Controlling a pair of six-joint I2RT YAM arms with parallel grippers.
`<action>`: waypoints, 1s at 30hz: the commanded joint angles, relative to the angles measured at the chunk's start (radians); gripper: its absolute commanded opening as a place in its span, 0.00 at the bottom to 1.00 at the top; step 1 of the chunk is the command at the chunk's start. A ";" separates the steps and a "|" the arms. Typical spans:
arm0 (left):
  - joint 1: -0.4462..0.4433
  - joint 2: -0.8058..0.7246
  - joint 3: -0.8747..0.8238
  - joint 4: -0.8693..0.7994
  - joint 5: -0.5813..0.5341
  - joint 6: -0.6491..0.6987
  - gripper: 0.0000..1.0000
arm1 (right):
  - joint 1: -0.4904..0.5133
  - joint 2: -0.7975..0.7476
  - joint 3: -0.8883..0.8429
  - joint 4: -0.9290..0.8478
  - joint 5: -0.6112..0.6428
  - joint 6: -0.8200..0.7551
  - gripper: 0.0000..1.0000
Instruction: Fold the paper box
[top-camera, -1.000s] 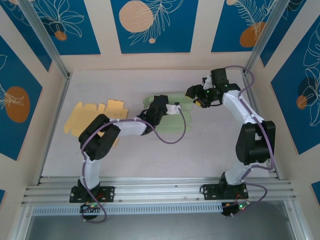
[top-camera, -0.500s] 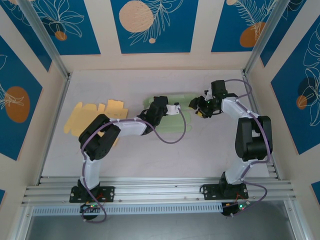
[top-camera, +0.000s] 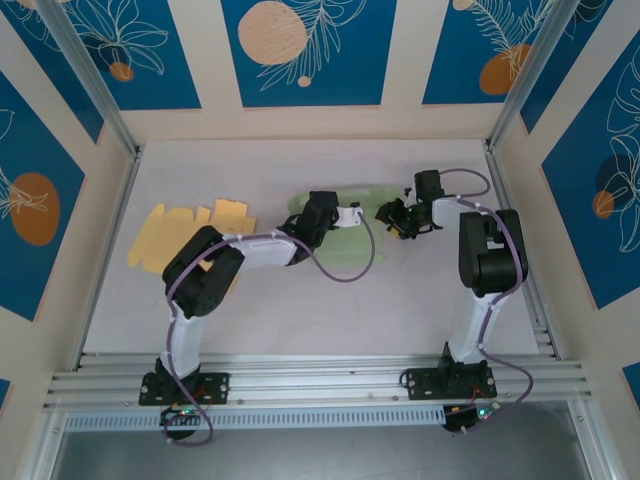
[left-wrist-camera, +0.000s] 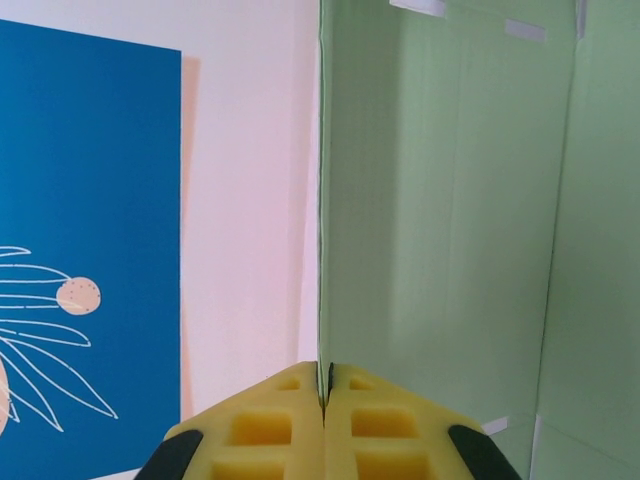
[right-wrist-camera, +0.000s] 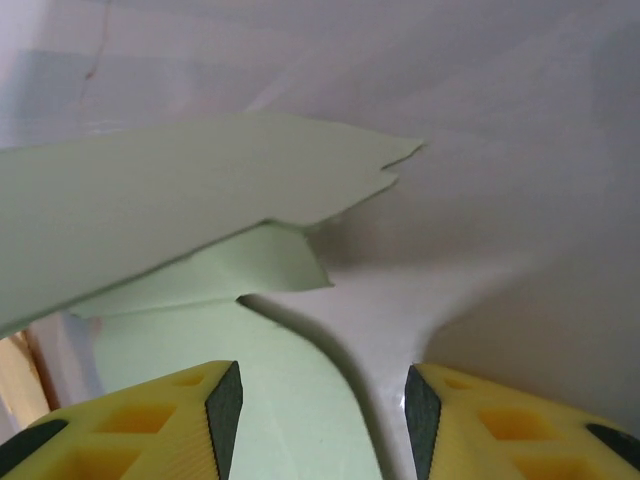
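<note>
Green paper box (left-wrist-camera: 450, 200) pinched by left hand (left-wrist-camera: 325, 395); right hand (right-wrist-camera: 322, 388) spread apart just beside it

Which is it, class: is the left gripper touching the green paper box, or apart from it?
Touching. The left wrist view shows the left gripper shut on the edge of the green paper box, pinched between its fingers.

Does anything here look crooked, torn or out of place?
Nothing torn or spilled. The green paper box is not lying flat: the left gripper pinches one edge, and a flap near the open right gripper stands off the table, which fits folding. A yellow sheet lies flat at left.
</note>
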 joint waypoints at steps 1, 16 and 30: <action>0.009 0.027 0.037 -0.033 0.024 -0.030 0.00 | -0.005 0.017 0.033 0.028 0.006 0.011 0.49; 0.008 0.041 0.053 -0.061 0.019 -0.037 0.00 | -0.003 0.077 0.038 0.161 -0.095 0.041 0.39; 0.008 0.052 0.056 -0.064 0.017 -0.041 0.00 | 0.047 0.019 -0.002 0.261 -0.132 0.024 0.33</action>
